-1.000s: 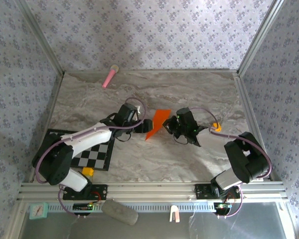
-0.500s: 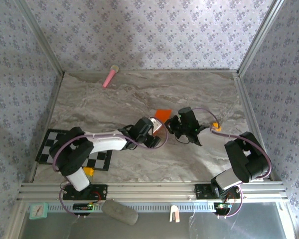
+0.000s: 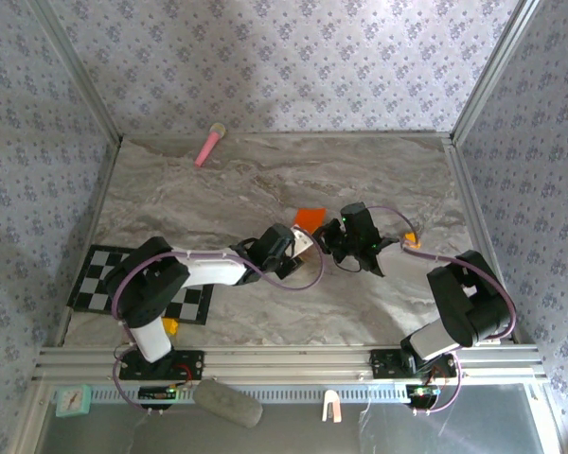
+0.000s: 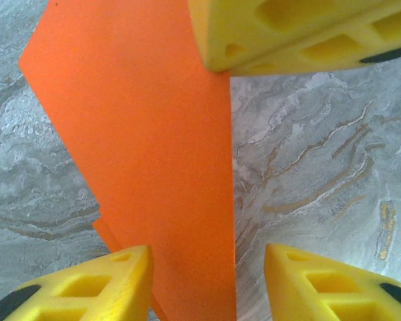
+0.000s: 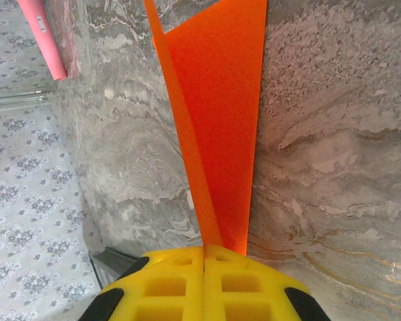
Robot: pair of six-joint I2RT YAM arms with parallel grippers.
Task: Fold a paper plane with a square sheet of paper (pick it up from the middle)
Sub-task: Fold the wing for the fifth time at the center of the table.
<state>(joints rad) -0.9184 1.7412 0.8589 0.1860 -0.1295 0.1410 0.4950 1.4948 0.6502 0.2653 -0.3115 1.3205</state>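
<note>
Folded orange paper [image 3: 310, 218] at mid-table, over grey marble table [image 3: 398, 180]. Looks like a long narrow wedge from the right wrist, two layers splaying out from one crease. Looks flat and plain from the left wrist.

Right gripper [image 5: 205, 253]: yellow fingers pressed together, clamped on the paper's narrow end.

Left gripper [image 4: 207, 267]: fingers apart, straddling the paper's other end. Paper edge in the gap, bare marble before one finger, so no pinch. Nearly nose to nose with the right gripper, paper between.

Pink stick [image 3: 209, 145] at back left near the wall, well apart from the paper. Checkered mat [image 3: 93, 274] at near left, partly under the left arm.
</note>
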